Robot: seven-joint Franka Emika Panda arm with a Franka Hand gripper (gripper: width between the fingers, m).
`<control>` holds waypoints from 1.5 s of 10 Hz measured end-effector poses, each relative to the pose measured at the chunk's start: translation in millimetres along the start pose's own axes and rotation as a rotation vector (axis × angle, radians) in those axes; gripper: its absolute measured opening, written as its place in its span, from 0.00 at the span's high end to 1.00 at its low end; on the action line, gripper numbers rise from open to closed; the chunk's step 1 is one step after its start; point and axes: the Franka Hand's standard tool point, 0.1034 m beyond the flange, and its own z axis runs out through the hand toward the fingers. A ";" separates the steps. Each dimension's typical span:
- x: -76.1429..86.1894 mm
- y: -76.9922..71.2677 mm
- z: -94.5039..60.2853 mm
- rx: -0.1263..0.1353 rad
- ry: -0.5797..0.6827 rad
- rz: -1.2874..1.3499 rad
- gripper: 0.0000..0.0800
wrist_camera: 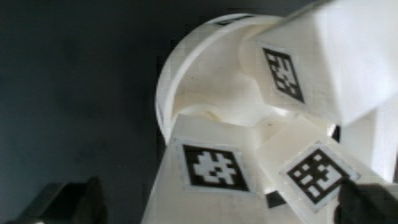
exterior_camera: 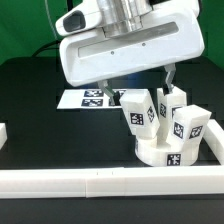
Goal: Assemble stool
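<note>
You are near the end of the stool, as far as these views show. The round seat (exterior_camera: pixel 160 153) lies on the desk (exterior_camera: pixel 40 115) by its near corner on the exterior view's right, tucked inside the border rails (exterior_camera: pixel 100 181). Three tagged legs stand up out of the seat: one (exterior_camera: pixel 137 111) on the exterior view's left, one (exterior_camera: pixel 167 106) in the middle and one (exterior_camera: pixel 191 124) on the right. They lean slightly apart. I see no loose leg anywhere on the desk.

Your end effector (exterior_camera: pixel 141 88) hangs right over the legs with its fingers spread wide. In the wrist view the legs fill the space between them, and nothing looks clamped.

Whether each leg is fully home in its socket is hidden, so what is left is probably a final tightening or check. The marker board (exterior_camera: pixel 85 99) lies behind, toward the far edge.
</note>
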 end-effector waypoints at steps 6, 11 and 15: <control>8.2 16.4 -0.1 -0.015 -0.012 -0.556 0.19; 15.5 11.1 -0.2 -0.036 -0.030 -0.903 0.19; 17.4 -3.2 1.1 -0.053 -0.033 -1.027 0.19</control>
